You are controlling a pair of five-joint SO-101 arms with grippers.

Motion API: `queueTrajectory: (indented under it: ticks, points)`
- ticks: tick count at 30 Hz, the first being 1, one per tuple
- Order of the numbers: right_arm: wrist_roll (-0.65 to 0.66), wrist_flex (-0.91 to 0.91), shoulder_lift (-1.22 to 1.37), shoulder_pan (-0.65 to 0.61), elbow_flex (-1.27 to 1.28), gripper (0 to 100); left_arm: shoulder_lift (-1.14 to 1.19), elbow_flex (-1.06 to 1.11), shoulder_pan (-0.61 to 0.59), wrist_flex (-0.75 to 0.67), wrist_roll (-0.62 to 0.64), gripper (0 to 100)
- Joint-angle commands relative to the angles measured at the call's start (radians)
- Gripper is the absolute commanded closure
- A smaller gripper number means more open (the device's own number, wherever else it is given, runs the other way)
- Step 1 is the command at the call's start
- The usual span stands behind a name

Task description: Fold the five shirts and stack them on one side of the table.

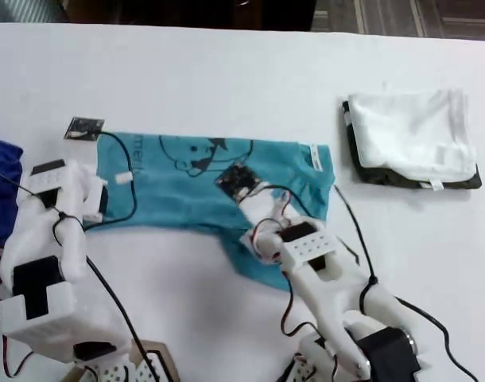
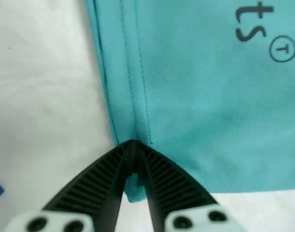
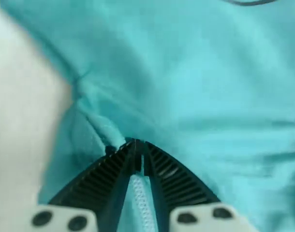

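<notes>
Finding 1. The teal shirt [image 1: 187,187] lies across the middle of the high view on the white table [image 1: 226,72]. It is spread from left to right, with a dark line drawing printed on its upper part. Its lower edge is uneven and drawn down into a bunched point at lower centre.

Finding 2. My left gripper [image 2: 133,145] sits at the shirt's left edge. The fingers are closed together with the stitched hem pinched between them, and a strip of teal cloth shows in the slot behind the tips. In the left wrist view, bare table lies to the left of that hem and dark print marks the cloth at upper right.

Finding 3. My right gripper [image 3: 135,143] is at the lower centre of the shirt, where the cloth bunches. Its fingers are clamped on a raised fold, with teal fabric visible between them, and creases run out from the grip point.

Finding 4. A folded white shirt [image 1: 409,135] rests on a folded dark shirt [image 1: 370,177] at the upper right of the high view. This stack is just beside the teal shirt's right edge, with a narrow strip of table between them.

Finding 5. A dark blue cloth [image 1: 0,187] lies at the left edge of the high view. I cannot tell what garment it is.
</notes>
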Motion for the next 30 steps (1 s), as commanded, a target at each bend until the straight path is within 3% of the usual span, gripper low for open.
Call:
queueTrajectory:
  ticks: [1,9,14,18,30]
  points:
    - [0.0,0.068,-0.062,-0.042,-0.037,97.8,-0.006,0.004,-0.017,-0.017,0.0,97]
    - [0.0,0.306,-0.283,-0.071,-0.037,97.8,-0.006,0.004,-0.017,-0.017,0.0,97]
    - [0.0,0.211,-0.432,0.067,-0.017,97.8,-0.006,0.004,-0.017,-0.017,0.0,97]
    - [0.0,0.137,-0.424,0.117,0.052,97.7,-0.006,0.004,-0.017,-0.017,0.0,97]
    - [0.0,0.131,-0.171,0.054,0.077,97.7,-0.006,0.004,-0.017,-0.017,0.0,97]
